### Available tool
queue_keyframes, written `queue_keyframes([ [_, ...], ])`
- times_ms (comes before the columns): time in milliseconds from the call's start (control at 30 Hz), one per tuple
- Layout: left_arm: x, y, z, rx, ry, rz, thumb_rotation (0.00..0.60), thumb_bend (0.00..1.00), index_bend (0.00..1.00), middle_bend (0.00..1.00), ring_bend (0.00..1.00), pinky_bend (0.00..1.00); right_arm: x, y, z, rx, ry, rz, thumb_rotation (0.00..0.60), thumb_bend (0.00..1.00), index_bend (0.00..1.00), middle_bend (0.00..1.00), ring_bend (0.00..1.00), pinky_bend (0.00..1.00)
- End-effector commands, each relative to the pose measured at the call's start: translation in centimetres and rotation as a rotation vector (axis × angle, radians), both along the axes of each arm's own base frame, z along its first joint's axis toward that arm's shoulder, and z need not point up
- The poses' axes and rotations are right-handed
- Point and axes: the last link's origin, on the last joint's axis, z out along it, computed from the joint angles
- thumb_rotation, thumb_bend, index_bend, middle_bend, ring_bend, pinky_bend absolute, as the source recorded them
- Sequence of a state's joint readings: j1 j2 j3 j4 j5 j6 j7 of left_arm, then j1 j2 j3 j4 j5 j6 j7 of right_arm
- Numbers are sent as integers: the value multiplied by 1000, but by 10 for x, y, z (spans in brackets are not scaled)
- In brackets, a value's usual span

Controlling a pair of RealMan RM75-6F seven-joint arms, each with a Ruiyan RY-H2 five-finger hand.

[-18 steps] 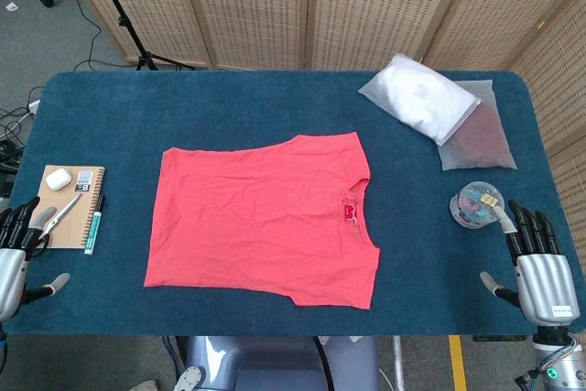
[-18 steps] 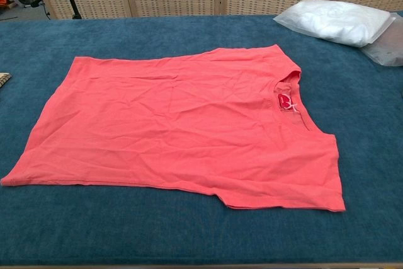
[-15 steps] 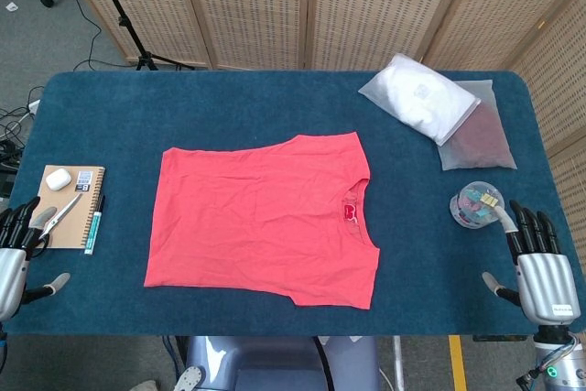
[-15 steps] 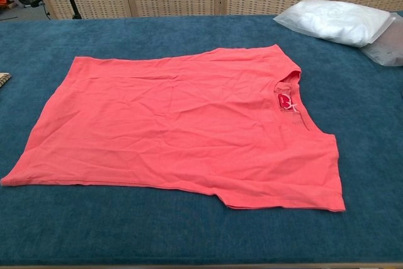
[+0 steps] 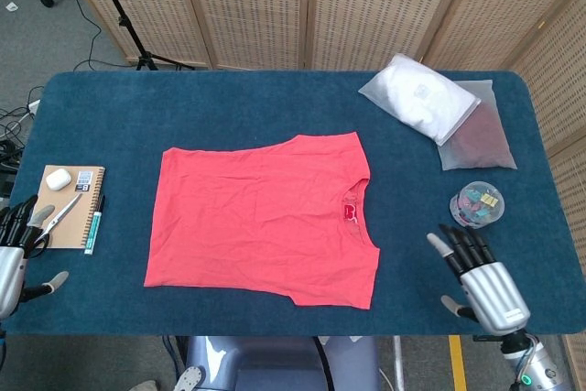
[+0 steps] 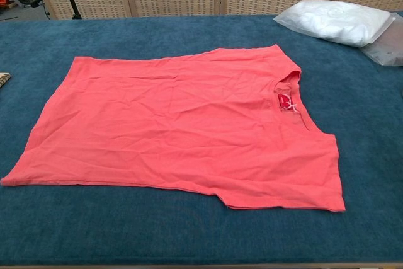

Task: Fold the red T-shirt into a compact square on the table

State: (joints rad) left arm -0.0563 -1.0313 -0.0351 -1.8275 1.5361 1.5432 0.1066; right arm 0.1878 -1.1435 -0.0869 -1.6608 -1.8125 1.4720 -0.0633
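From the head view, the red cotton T-shirt (image 5: 261, 215) lies flat in the middle of the dark blue carpet-topped table (image 5: 229, 103), with its neck hole toward 3 o'clock. Only this view shows the hands. The silver and black right hand (image 5: 476, 272) is at about 4 o'clock from the shirt, near the table's front edge, palm down with its fingers spread and holding nothing. It is well apart from the shirt. Just past its fingertips sits a small clear round tub of coloured clips (image 5: 476, 205). The silver and black left hand (image 5: 16, 249) is at 9 o'clock, at the table's left edge, fingers spread and holding nothing. Beside it lies a brown spiral notebook (image 5: 71, 208) with silver scissors (image 5: 59, 217) and a small white case (image 5: 58, 178) on it, and a teal pen (image 5: 94, 225) beside it. At 1 o'clock lies a white cloth in a clear plastic bag (image 5: 418, 98).

The chest view shows the shirt (image 6: 176, 127) close up, with small wrinkles and a tag at the neck. The plastic bag (image 6: 334, 20) is at 1 o'clock. No hand shows here.
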Motion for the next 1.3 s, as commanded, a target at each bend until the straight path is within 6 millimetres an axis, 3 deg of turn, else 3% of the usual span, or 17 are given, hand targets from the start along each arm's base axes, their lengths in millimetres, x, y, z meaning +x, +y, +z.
queue_keyframes([
  [33,0,1,-1,0,2,5,600,0,0,0,0,0,8,-2,-44,124,37,135,600,0,215,0,0,0],
  [133,-1,2,-2,-1,6,12,600,0,0,0,0,0,12,-6,-61,141,58,170,600,1,292,0,0,0],
  [367,-4,6,-4,-6,14,31,600,0,0,0,0,0,18,-14,-88,173,94,184,600,53,365,0,0,0],
  [900,-5,7,-7,-15,22,40,600,0,0,0,0,0,16,-21,-112,188,165,177,600,77,431,0,0,0],
  [1300,-5,8,-8,-15,24,49,600,0,0,0,0,0,29,-22,-132,216,162,195,600,100,440,0,0,0],
])
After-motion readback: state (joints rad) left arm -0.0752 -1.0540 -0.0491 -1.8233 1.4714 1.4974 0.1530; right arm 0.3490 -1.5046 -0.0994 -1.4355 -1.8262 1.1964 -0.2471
